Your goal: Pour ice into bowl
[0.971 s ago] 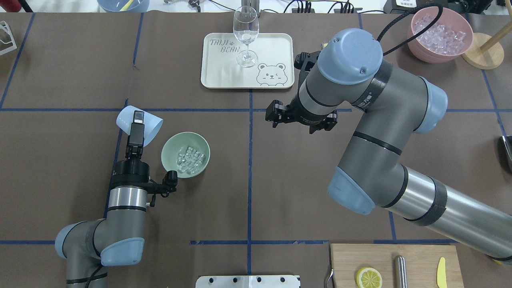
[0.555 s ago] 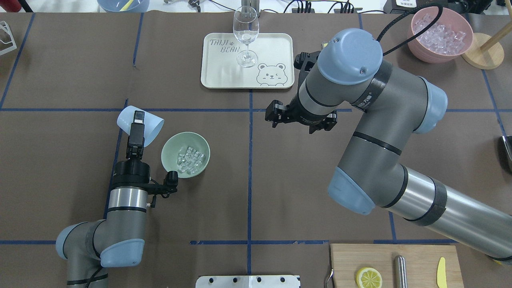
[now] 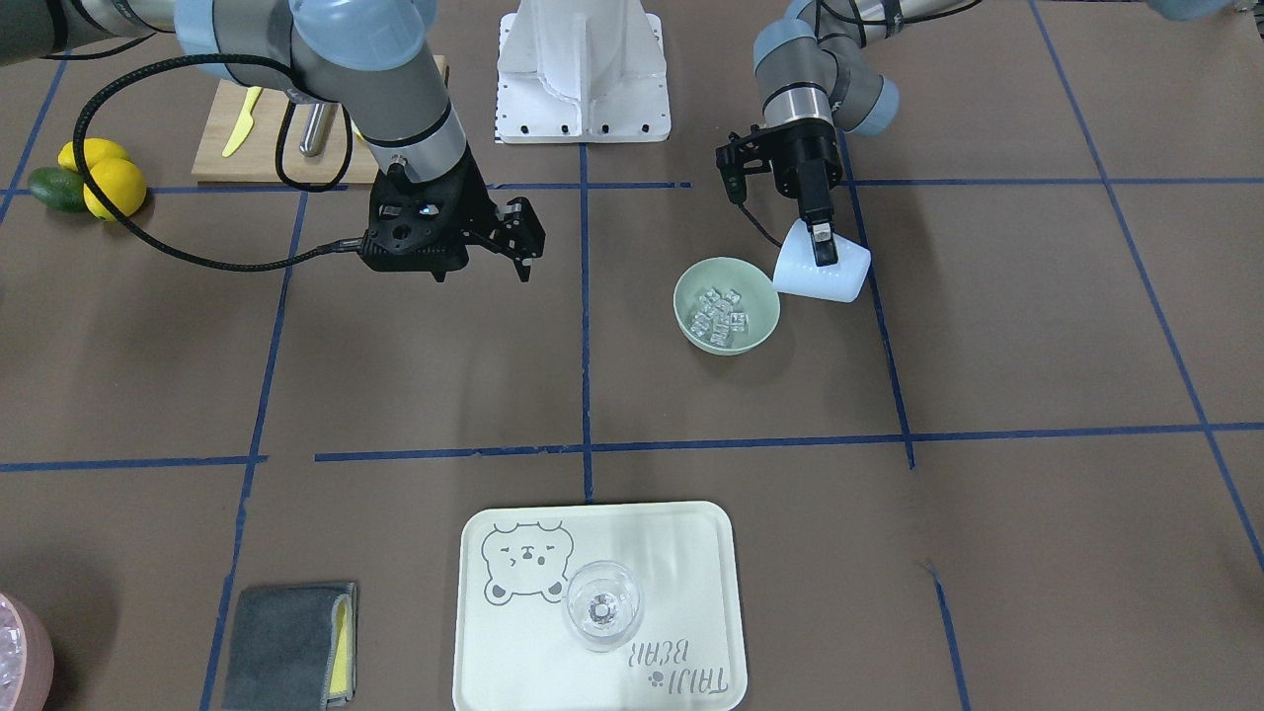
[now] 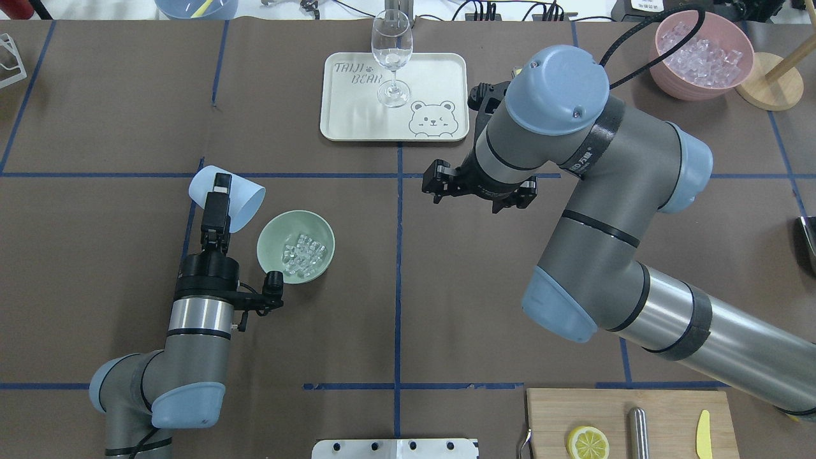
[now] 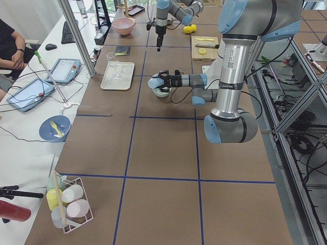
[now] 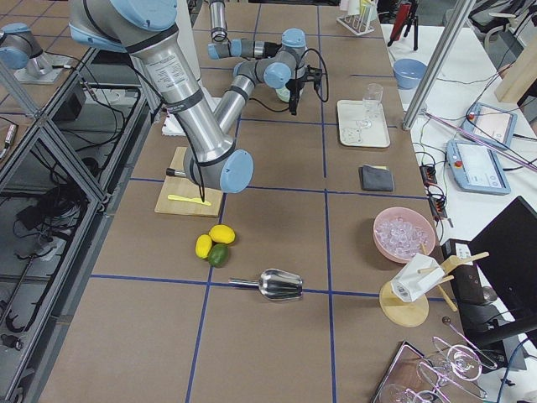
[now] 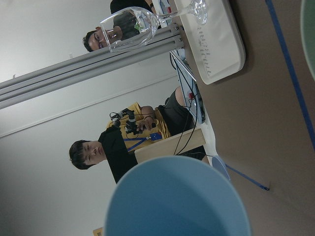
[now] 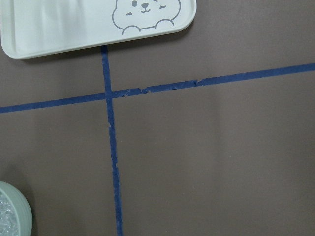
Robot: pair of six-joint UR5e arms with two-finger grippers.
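Observation:
The pale green bowl (image 4: 273,241) (image 3: 756,330) stands left of the table's middle with the ice (image 4: 303,252) (image 3: 720,310) heaped inside it. Just beyond its left rim my left gripper (image 4: 218,196) (image 3: 821,249) is shut on a light blue cup (image 4: 242,203) (image 3: 825,281), which is tipped with its mouth toward the bowl. The cup (image 7: 177,196) fills the bottom of the left wrist view and looks empty. My right gripper (image 3: 523,237) (image 4: 438,182) hovers open and empty over the table's middle, right of the bowl. The bowl's edge (image 8: 17,216) shows in the right wrist view's corner.
A cream bear tray (image 4: 433,70) with a clear footed glass (image 4: 391,54) sits at the far middle. A pink container of ice (image 4: 695,89) is at the far right. A cutting board (image 4: 669,408) with a lemon slice lies near right. A grey cloth (image 3: 286,642) lies beside the tray.
The left gripper and its tipped cup have risen slightly. The ice in the bowl and the right arm have not moved.

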